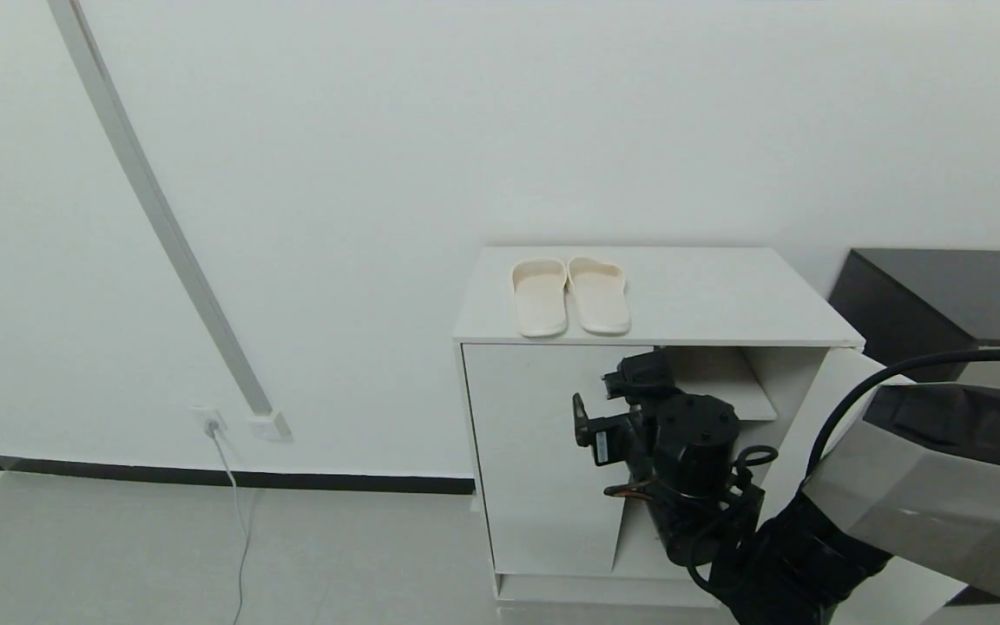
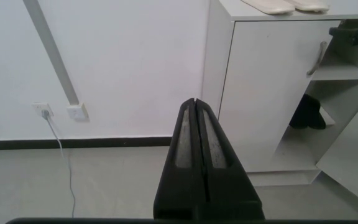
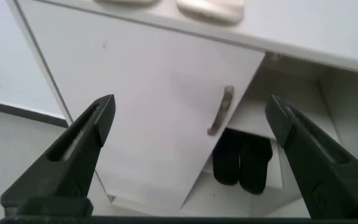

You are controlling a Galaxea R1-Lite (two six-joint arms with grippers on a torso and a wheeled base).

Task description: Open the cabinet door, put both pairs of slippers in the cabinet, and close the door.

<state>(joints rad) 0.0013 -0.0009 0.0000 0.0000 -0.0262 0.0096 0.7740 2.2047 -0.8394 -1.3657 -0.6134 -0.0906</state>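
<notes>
Stowing the second pair: black slippers (image 3: 241, 160) sit inside the cabinet (image 1: 726, 295), cream slippers (image 1: 571, 295) lie on its top. Your right gripper (image 3: 191, 102) hangs spread wide by the door handle (image 3: 219, 112); left gripper (image 2: 195, 106) is clenched, empty. Next you likely raise it and grasp the cream pair.

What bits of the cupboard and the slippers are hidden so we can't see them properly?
- Head view: the right arm covers the open side of the cabinet, hiding much of the inside.
- Left wrist view: the cream slippers are cut off by the top edge; the black slippers are too small for detail.
- Every view: the closed door hides whatever is behind it.
</notes>
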